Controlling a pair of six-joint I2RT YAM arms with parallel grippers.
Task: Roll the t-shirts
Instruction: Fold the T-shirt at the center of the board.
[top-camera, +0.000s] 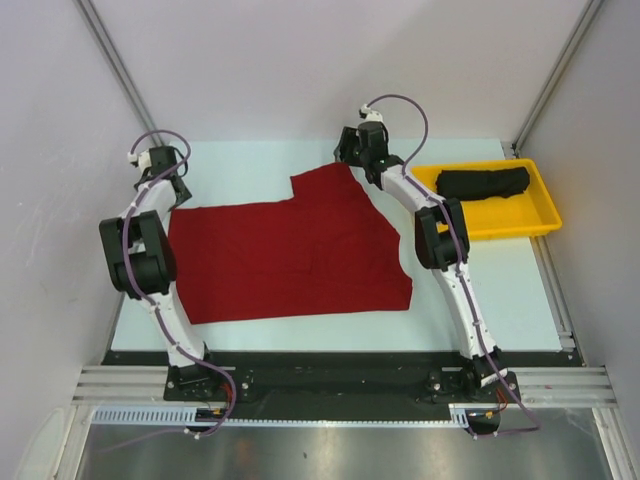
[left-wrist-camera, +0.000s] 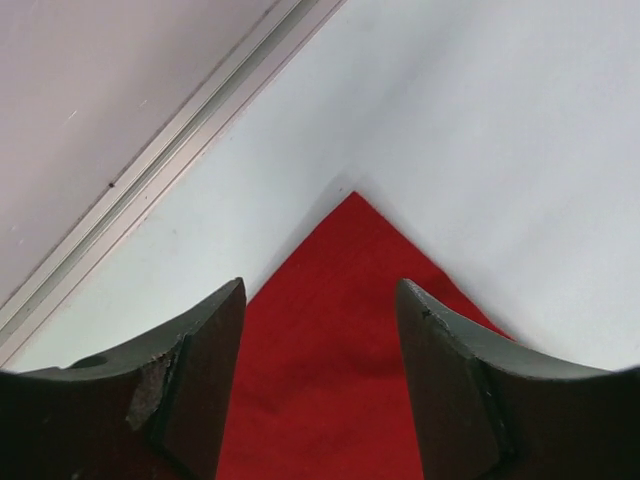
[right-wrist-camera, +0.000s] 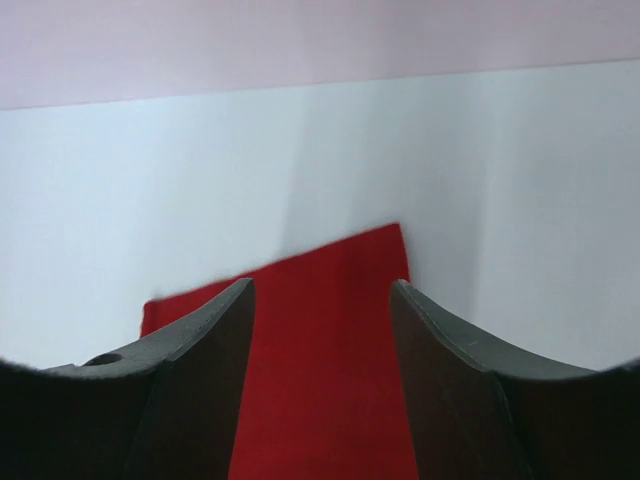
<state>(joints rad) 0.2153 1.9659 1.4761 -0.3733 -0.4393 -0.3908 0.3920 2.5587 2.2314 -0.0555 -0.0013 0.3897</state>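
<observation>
Your left gripper (left-wrist-camera: 320, 285) and right gripper (right-wrist-camera: 322, 283) hover over the red t-shirt's (top-camera: 290, 255) far corners.
Both gape, clamping nothing; white table (left-wrist-camera: 480, 150) lies beyond each.

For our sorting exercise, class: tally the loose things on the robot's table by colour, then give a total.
Red: 1, the red cloth t-shirt, spread flat on the table
Black: 1, the black cloth t-shirt, bundled in the tray
Yellow: 1, the yellow plastic tray, rectangular
Total: 3
</observation>
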